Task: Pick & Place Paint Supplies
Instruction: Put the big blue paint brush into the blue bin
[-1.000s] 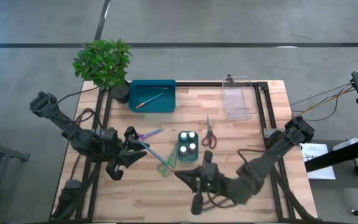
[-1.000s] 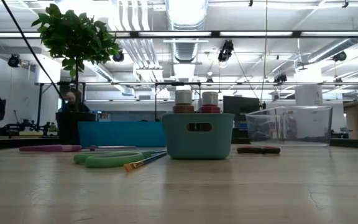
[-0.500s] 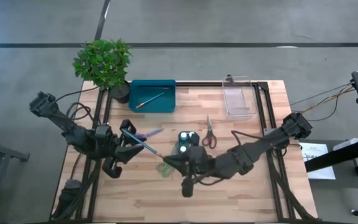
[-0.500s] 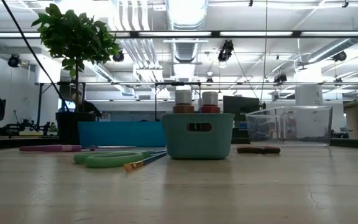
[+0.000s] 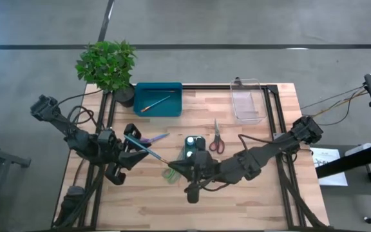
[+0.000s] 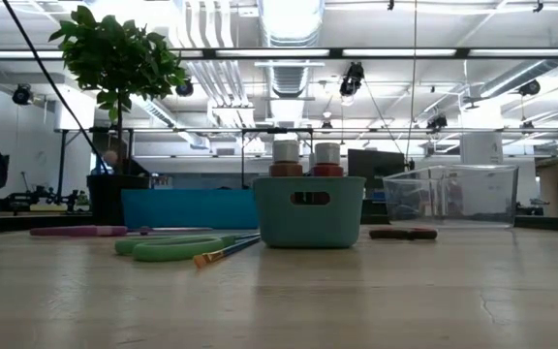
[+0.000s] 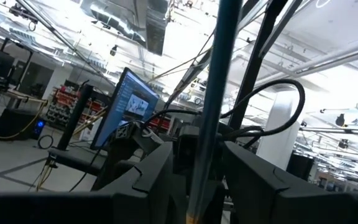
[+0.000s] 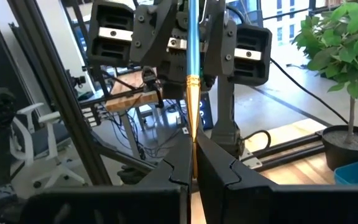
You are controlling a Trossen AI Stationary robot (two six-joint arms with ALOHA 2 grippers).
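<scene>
Blue-handled brush held off the table between both arms, left of the pot caddy. Left gripper is part open around the handle; right gripper is pinched tight on the bristle end, tip hidden between its fingers. Low view shows neither gripper.

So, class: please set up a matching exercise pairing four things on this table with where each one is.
Things:
1. blue brush
2. red scissors
3. wooden brush
4. paint pots

Places:
A. inside the small teal basket
B. in the flat teal tray
C. held between the left tool and the right tool
D. lying on bare wood

Pairs: 1-C, 2-D, 3-B, 4-A
</scene>
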